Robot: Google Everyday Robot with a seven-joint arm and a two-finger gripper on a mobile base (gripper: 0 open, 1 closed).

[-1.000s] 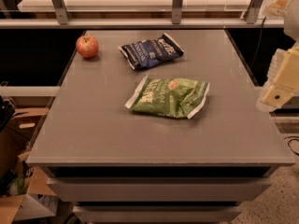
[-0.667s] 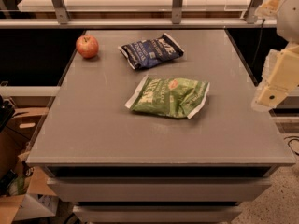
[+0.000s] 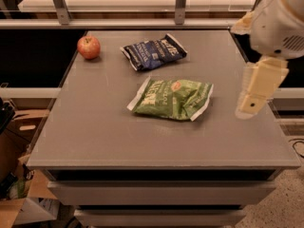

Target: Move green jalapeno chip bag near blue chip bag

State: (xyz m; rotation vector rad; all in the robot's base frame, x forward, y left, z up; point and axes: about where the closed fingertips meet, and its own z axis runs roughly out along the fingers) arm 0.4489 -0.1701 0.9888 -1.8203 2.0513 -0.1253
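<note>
The green jalapeno chip bag point(image 3: 172, 98) lies flat near the middle of the grey table point(image 3: 95, 127), with white sealed ends and a small orange-red logo. The dark blue chip bag point(image 3: 153, 52) lies a short way behind it, toward the far edge. My gripper point(image 3: 256, 90) hangs over the table's right side, to the right of the green bag and apart from it, holding nothing.
A red apple point(image 3: 89, 47) sits at the table's far left corner. A metal rail and posts point(image 3: 180, 4) run behind the table. Cardboard boxes point(image 3: 19, 141) stand on the floor at the left.
My gripper has moved left from beyond the table's right edge to over its right side, closer to the green bag. The bags and apple have not moved.
</note>
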